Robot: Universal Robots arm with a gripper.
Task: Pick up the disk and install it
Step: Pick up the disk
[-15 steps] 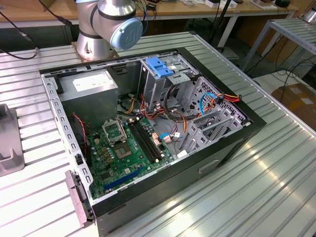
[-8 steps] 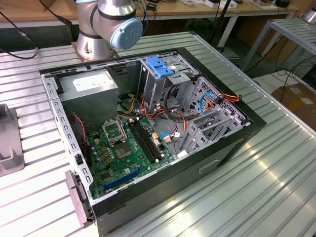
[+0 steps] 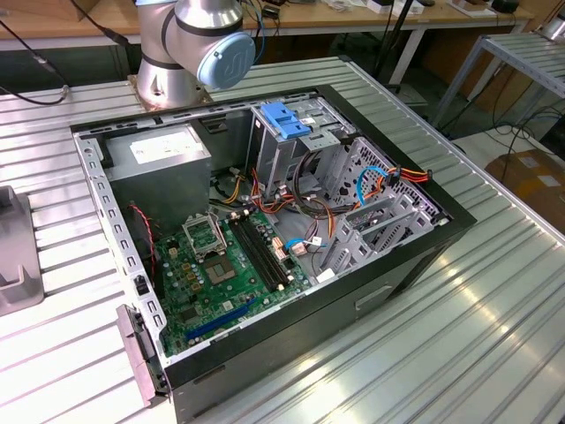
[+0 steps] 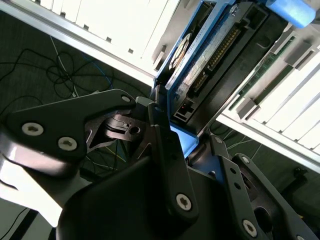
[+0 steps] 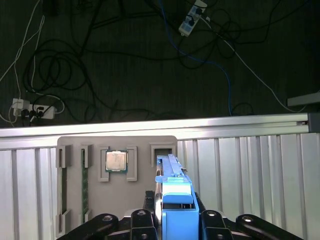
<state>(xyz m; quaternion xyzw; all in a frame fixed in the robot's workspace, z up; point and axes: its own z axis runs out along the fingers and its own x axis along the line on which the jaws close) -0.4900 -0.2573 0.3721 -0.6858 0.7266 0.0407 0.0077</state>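
The gripper [image 5: 175, 222], all black metal linkages and bolt heads, is clenched on the disk [image 5: 169, 172]. The disk stands edge-on between the gripper's fingers [image 4: 161, 137]: a thin grey-metal slab with smooth, bright blue plastic rails and a row of connector pins at one end. Beside it a flat grey tray [image 5: 70, 142] with moulded slots holds a square processor chip [image 5: 116, 161] and green memory sticks [image 5: 84, 185]. The tray lies on the ribbed aluminium desk [image 5: 250, 175]. Past the desk's edge, cables [image 5: 100, 75] sprawl over dark floor. In the exterior view an open computer case [image 3: 388, 291] lies on the desk near the arm's base [image 3: 190, 44]. Inside are a green motherboard [image 3: 221, 274] and wire bundles [image 3: 309, 177] crowding the perforated drive cage [image 3: 362, 168].
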